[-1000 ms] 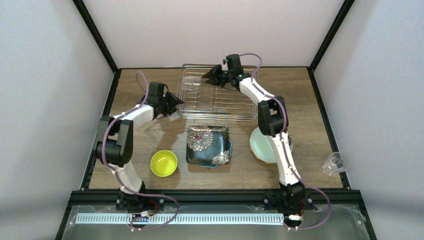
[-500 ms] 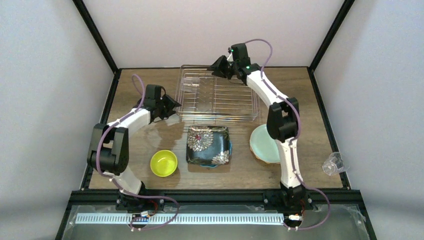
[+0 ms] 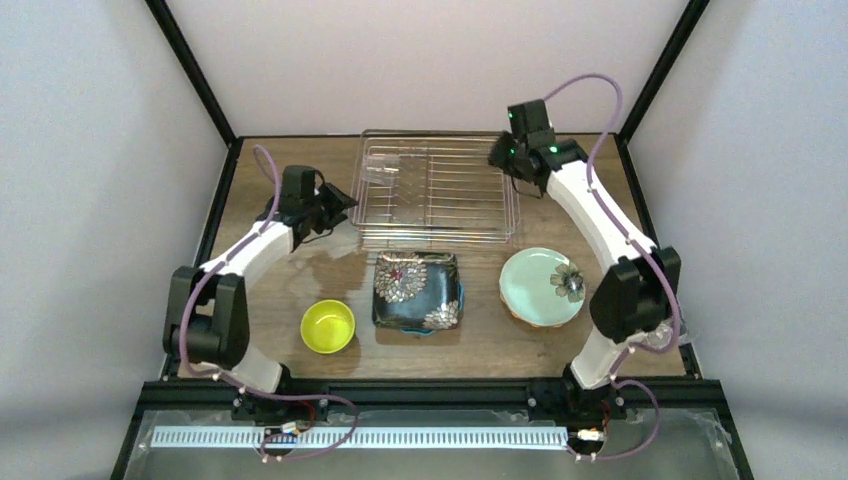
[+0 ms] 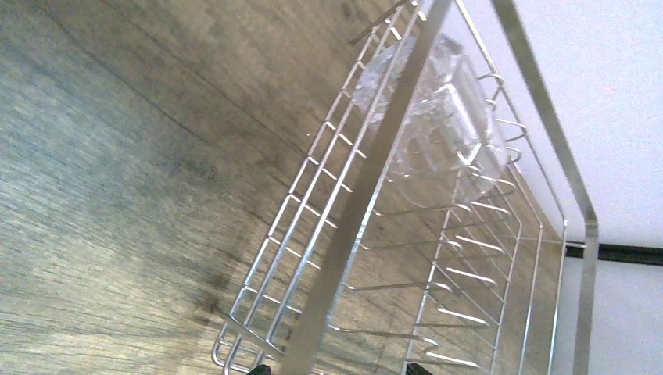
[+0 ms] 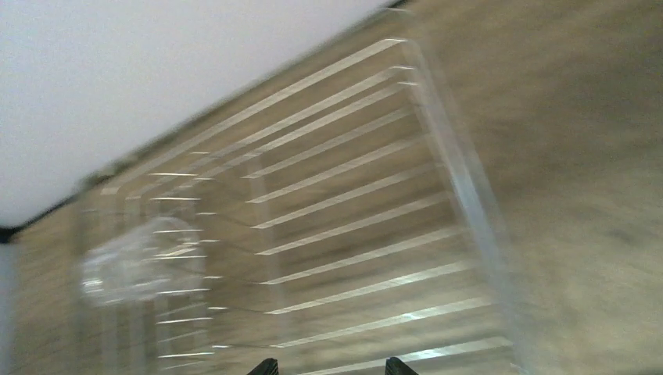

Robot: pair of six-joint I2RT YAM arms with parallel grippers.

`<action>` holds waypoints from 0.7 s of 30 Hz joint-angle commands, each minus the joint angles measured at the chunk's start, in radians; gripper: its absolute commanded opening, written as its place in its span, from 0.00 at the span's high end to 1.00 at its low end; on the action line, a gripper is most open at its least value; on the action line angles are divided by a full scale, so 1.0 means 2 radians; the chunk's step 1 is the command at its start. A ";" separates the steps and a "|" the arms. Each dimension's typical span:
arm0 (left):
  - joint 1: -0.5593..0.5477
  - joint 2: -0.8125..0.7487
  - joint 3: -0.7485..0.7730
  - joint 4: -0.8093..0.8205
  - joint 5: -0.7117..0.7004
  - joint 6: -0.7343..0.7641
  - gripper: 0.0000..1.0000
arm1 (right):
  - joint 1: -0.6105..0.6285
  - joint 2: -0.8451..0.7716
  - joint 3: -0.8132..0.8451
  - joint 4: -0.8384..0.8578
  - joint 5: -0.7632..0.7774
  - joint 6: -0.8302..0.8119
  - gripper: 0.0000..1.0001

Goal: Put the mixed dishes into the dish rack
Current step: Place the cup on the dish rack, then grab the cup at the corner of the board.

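a lab test booth: plain white panels (image 3: 90, 200), black frame struts (image 3: 190, 65), wood-look tabletop (image 3: 470, 345), two bolted robot arms (image 3: 590, 215).

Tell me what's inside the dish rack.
One clear glass sits in the dish rack's far left corner, among the prongs. Nothing else is in it. The right arm covers its far right corner.

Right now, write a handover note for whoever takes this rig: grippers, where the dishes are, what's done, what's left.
Left gripper: open, at the left rim of the dish rack.
Right gripper: open, empty, by its far right corner.
Done: clear glass in the rack, far left.
Left to load, on the table: yellow-green bowl, black floral plate, mint flower plate; an edge of another plate seems to show under each of the two plates.
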State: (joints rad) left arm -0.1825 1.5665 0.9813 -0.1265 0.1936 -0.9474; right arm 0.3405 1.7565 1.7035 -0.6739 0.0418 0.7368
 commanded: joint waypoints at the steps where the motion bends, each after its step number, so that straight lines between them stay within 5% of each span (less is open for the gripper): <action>1: 0.002 -0.035 0.014 -0.021 -0.018 0.025 0.00 | -0.008 -0.060 -0.071 -0.096 0.156 0.020 0.20; 14: 0.001 -0.148 -0.024 -0.058 -0.009 0.036 0.00 | -0.008 -0.155 -0.224 -0.323 0.338 0.222 0.06; 21: 0.002 -0.195 -0.045 -0.071 0.004 0.034 0.00 | -0.022 -0.211 -0.297 -0.330 0.351 0.231 0.05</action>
State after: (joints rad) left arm -0.1825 1.2205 0.9253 -0.2276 0.1768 -0.8909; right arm 0.3202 1.4128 1.1549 -1.2781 0.6643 1.1255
